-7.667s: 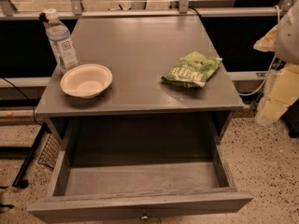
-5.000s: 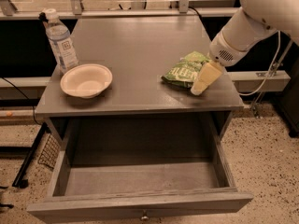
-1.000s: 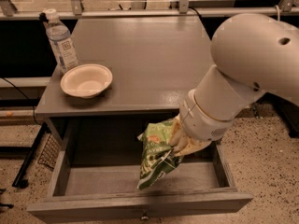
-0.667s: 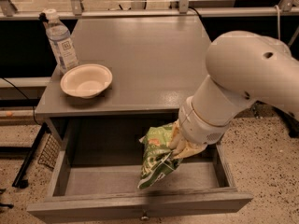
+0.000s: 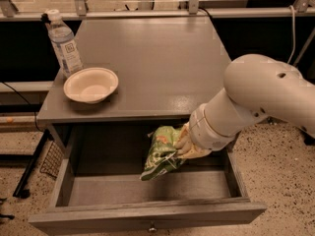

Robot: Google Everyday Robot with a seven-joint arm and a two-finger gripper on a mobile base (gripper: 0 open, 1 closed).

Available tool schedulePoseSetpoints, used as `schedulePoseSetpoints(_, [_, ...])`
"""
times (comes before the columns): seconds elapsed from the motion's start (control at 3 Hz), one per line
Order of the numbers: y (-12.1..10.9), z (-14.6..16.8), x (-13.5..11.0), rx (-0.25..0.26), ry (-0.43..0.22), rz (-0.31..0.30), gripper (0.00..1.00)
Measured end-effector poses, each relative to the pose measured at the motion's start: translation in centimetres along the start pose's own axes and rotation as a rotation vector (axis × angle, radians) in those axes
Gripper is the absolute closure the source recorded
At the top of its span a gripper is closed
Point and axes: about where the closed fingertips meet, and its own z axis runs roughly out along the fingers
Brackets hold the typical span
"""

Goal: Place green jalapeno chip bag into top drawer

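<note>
There it is: the crinkled, glossy green jalapeno chip bag (image 5: 158, 154), off the worktop and hanging in the air over the open cavity of the wide, shallow grey wood-grain top drawer (image 5: 147, 214). It dangles tilted, its lower corner pointing down and left toward the drawer floor, and whether it touches the floor is hard to tell. The bag's upper right edge sits in the cream-coloured two-finger gripper (image 5: 181, 144), fingers (image 5: 189, 151) clamped tight on the bag, just below the front lip of the worktop. Behind that, the thick white robot arm (image 5: 256, 95) sweeps in from the right, crossing the worktop's front right corner. The drawer is pulled well out, with a small round metal knob (image 5: 152, 226) at the middle of its front. Up on the grey wood-grain worktop (image 5: 157, 53), far left, a round white bowl (image 5: 91, 85) sits near the front edge. Just behind it stands an upright clear plastic water bottle (image 5: 64, 42) with a white label. Both are well apart from the bag.
</note>
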Motion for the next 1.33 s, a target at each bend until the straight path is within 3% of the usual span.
schedulePoseSetpoints(0.33, [0.0, 0.0, 0.0, 0.000, -0.001, 0.000, 1.00])
schedulePoseSetpoints(0.67, [-1.2, 3.5, 2.4, 0.020, -0.028, 0.033, 1.00])
schedulePoseSetpoints(1.0, [-1.4, 3.5, 2.4, 0.027, -0.030, 0.033, 1.00])
schedulePoseSetpoints(1.33, [-1.4, 3.5, 2.3, 0.027, -0.028, 0.030, 0.77])
